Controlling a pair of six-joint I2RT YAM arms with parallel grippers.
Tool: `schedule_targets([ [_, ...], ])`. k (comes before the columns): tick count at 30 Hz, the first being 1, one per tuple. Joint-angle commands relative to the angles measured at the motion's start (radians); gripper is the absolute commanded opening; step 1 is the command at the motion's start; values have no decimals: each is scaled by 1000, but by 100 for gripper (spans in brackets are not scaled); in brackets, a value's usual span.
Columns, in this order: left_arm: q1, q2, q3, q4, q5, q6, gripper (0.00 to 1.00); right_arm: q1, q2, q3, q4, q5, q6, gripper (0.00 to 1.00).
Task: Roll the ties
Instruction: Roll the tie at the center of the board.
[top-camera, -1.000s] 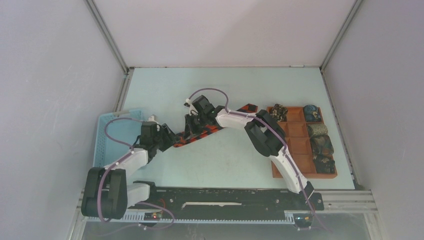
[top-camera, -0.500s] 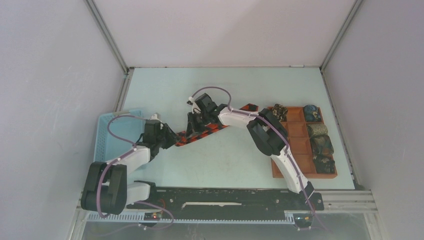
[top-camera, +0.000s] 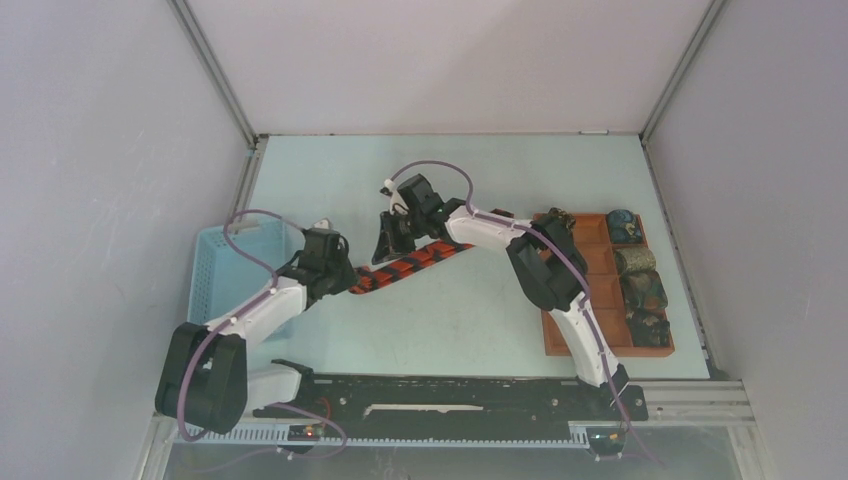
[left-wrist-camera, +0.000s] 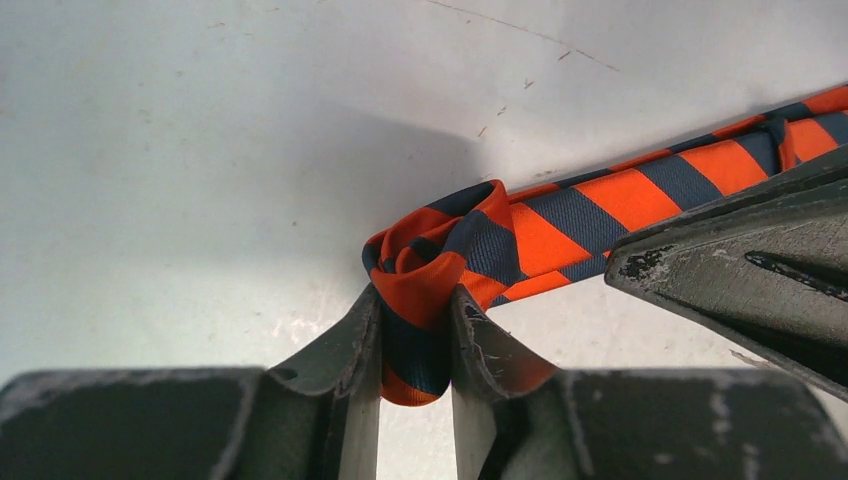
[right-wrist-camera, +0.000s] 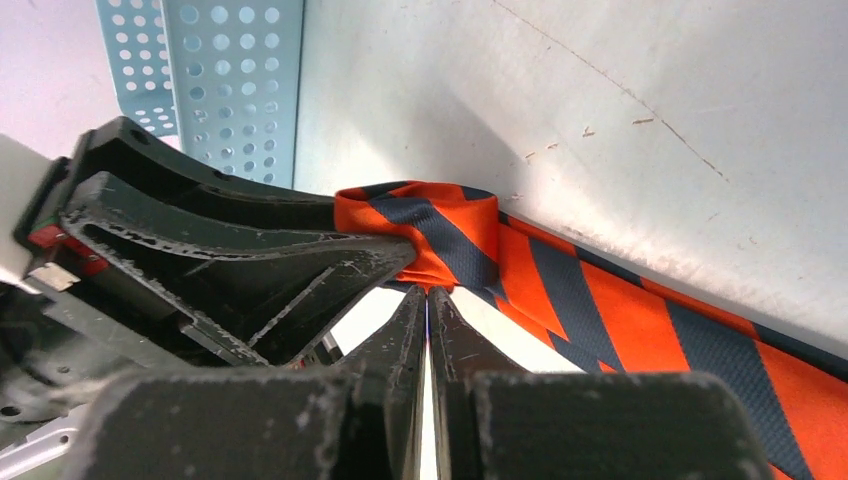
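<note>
On the left sits the blue basket (top-camera: 210, 290). Over the last second the left claw (left-wrist-camera: 413, 312) has closed almost on the spot. It is clamped on the end of the striped tie (left-wrist-camera: 570, 210), and that end is curled into one small loop. The tie lies much as before across the bench (top-camera: 450, 320). The right claw (right-wrist-camera: 427, 297) has moved a little farther back. Its fingers are pressed together, with the tips a little to the right of the loop. It cannot be told whether any cloth is nipped between them. So the roll looks only just begun, and nearly all of the tie is flat and not yet wound.

The basket is close behind the left arm, so there is little room that way. Bare bench lies in front of the tie and behind it. Farther right, the brown tray (top-camera: 605, 322) holds the rolled ties (top-camera: 640, 290), well apart from the loop. The right arm bends over the tray's left side.
</note>
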Motion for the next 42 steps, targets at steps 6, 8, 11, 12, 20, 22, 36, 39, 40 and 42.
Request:
schedule_targets([
  [6, -41, 20, 131, -238, -126, 78, 21, 41, 7, 18, 24, 7, 20, 6],
  [8, -49, 27, 156, -270, -137, 86, 21, 52, 17, 21, 29, 11, 28, 6],
  [11, -55, 39, 193, -331, -158, 98, 21, 68, 37, 27, 32, 17, 39, 6],
  [12, -57, 45, 205, -351, -169, 101, 21, 72, 43, 28, 36, 16, 41, 6],
  [20, -72, 82, 257, -411, -188, 114, 19, 106, 82, 46, 64, 30, 71, 6],
  [22, -81, 86, 265, -421, -195, 115, 19, 112, 92, 60, 64, 28, 74, 6],
  [36, -159, 194, 399, -591, -363, 144, 18, 51, -70, -127, 132, 20, 78, 5],
  [39, -178, 227, 426, -625, -395, 145, 18, 4, -137, -205, 143, 28, 75, 5],
  [40, -185, 240, 435, -636, -401, 145, 18, -11, -161, -228, 144, 34, 75, 5],
  [42, -198, 266, 453, -656, -416, 148, 18, -40, -205, -270, 144, 44, 69, 5],
])
